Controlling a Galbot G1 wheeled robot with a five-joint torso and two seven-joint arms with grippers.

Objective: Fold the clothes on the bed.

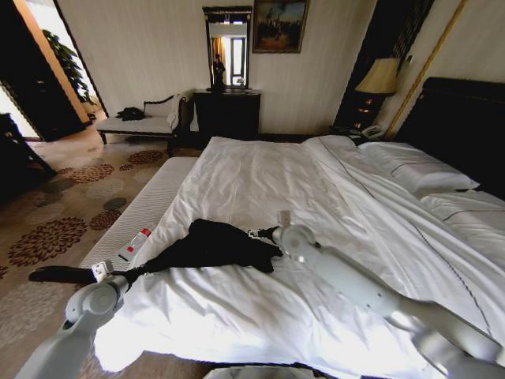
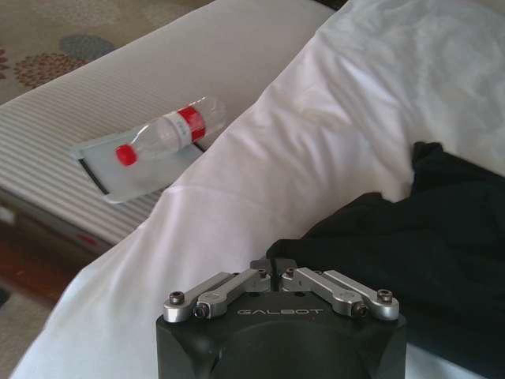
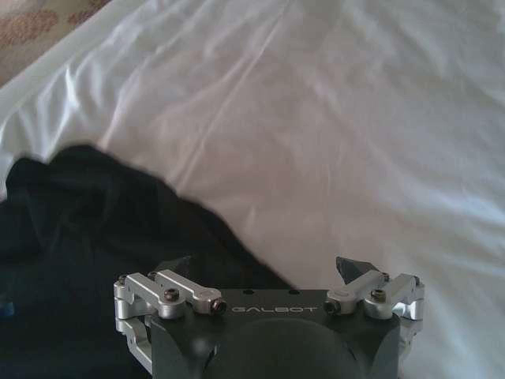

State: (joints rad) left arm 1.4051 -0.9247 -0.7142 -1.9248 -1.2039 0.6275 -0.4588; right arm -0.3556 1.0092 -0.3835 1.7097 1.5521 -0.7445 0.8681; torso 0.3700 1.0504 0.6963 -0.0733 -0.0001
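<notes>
Black fabric of the T-shirt (image 2: 442,253) sits pinched in the left gripper (image 2: 276,272), jaws clamped at the garment's edge; the right gripper (image 3: 268,268) hovers jaws apart over the shirt, crumpled on the bed's white duvet (image 1: 260,189) near a red-capped bottle (image 2: 162,138).

The head camera looks down across the bed (image 1: 260,189); both wrist cameras hover close over its black T-shirt (image 2: 442,245).
</notes>
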